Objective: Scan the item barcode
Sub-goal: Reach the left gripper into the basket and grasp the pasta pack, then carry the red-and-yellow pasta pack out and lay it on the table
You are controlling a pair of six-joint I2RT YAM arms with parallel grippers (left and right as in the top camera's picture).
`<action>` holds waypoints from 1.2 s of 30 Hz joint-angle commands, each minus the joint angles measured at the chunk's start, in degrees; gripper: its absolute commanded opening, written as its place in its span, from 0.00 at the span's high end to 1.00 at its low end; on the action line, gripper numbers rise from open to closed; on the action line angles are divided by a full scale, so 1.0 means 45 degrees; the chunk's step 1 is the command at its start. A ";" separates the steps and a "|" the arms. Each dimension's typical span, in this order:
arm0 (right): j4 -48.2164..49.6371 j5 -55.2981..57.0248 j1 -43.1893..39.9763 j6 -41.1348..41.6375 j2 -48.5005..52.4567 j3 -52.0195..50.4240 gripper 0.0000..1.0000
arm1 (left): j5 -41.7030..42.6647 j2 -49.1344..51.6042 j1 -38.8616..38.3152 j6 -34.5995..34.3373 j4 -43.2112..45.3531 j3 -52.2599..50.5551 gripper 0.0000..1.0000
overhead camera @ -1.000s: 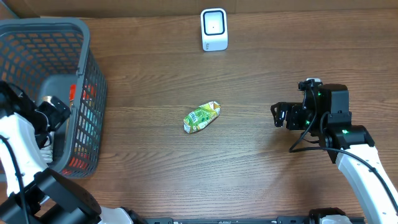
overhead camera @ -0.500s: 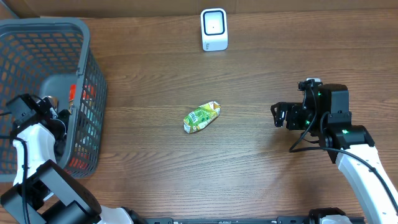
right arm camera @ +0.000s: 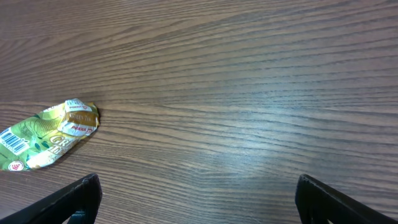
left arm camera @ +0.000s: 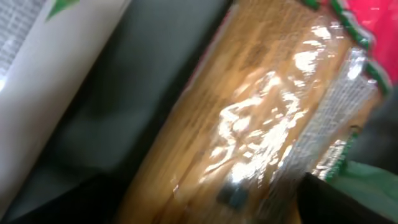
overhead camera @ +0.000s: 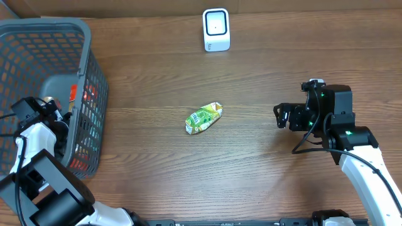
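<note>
Our right gripper point(overhead camera: 281, 117) gapes wide, right of the packet point(overhead camera: 204, 118). Our left gripper point(overhead camera: 54, 115) is in the basket point(overhead camera: 44, 27), wide open, and we cannot tell whether it is closing or has hold of anything.

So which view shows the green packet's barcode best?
Right wrist: the green packet lies close, its barcode facing up. Overhead shows the whole packet, but too small to make out print. Left wrist misses it entirely.

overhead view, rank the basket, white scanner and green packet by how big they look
1. basket: largest by far.
2. white scanner and green packet: about alike; the scanner stands up toward the camera, so I won't rank them.
</note>
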 commanded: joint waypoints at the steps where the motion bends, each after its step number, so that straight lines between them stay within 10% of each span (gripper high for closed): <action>1: 0.0078 -0.0068 -0.0010 0.0068 0.0029 0.0209 0.00 | -0.0253 0.1234 -0.0102 0.0471 -0.0291 -0.0447 0.31; 9: 0.0102 -0.0068 -0.0010 0.0068 0.0029 0.0209 0.00 | -0.0238 0.1243 -0.0102 0.0364 -0.0661 -0.0136 0.96; 23: 0.0126 -0.0068 -0.0010 0.0068 0.0029 0.0209 0.00 | -0.0034 0.1239 -0.0102 0.0223 -0.8310 0.8291 0.96; 36: 0.0121 -0.0068 -0.0010 0.0068 0.0029 0.0209 0.00 | 0.4080 0.1001 -0.0695 -0.0350 -1.4018 1.9011 0.96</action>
